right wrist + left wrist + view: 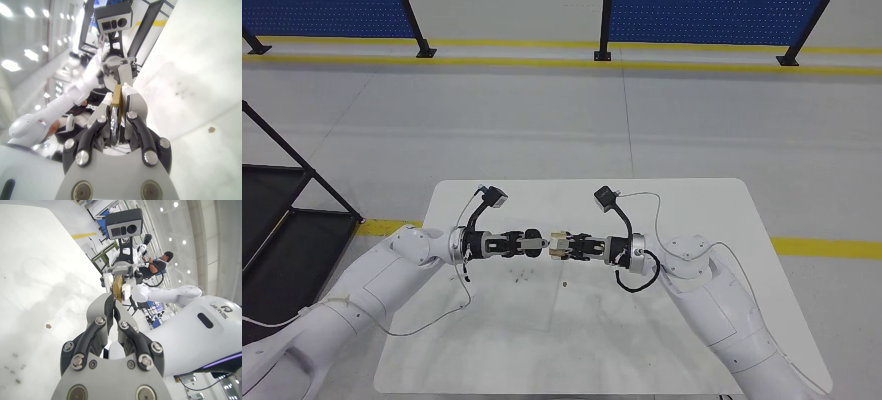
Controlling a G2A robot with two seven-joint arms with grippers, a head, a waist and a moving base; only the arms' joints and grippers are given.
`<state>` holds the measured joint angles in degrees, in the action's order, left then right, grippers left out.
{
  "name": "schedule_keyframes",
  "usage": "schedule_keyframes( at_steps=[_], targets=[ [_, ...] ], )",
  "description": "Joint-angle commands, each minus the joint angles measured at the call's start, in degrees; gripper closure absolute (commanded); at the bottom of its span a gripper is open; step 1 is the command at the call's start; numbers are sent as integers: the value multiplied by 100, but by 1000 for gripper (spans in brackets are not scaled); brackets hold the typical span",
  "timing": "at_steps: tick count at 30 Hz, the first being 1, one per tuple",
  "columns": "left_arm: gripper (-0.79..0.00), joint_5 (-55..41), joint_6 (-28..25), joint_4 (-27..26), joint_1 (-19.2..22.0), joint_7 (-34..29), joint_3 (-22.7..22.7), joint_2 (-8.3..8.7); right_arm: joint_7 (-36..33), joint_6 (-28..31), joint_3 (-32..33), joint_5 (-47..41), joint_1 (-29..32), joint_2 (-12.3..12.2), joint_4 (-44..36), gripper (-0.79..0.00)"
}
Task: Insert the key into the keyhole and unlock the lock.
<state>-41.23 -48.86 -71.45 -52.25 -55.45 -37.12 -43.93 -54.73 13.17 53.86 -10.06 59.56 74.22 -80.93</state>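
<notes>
Top view, right end effector [564, 246] clamping lock [556, 244], left end effector [539, 243] pinched narrow, table [712, 215] edges well apart

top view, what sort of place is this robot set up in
Probably an industrial hall or robot test floor: a white table on a bare pale floor marked with yellow lines, blue barrier panels fencing the far side, and, in the left wrist view, a high ceiling with rows of round lights.

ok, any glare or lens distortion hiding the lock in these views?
Top view: even light, lines straight, lock tiny between the jaws. Left wrist view: table edge bows, lock unobscured. Right wrist view: ceiling lights flare, shackle glints, lock body readable.
</notes>
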Motion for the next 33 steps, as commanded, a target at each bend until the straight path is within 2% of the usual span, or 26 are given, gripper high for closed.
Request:
schedule_keyframes(
  at_steps=[1,20,33],
  targets=[
    [0,95,-81,-15,-18,84,-4,-5,0,0,0,0,0,0,0,0],
    [0,1108,-914,-131,-103,917,-61,87,0,0,0,0,0,0,0,0],
    [0,1319,-914,-243,-205,917,-311,56,0,0,0,0,0,0,0,0]
  ],
)
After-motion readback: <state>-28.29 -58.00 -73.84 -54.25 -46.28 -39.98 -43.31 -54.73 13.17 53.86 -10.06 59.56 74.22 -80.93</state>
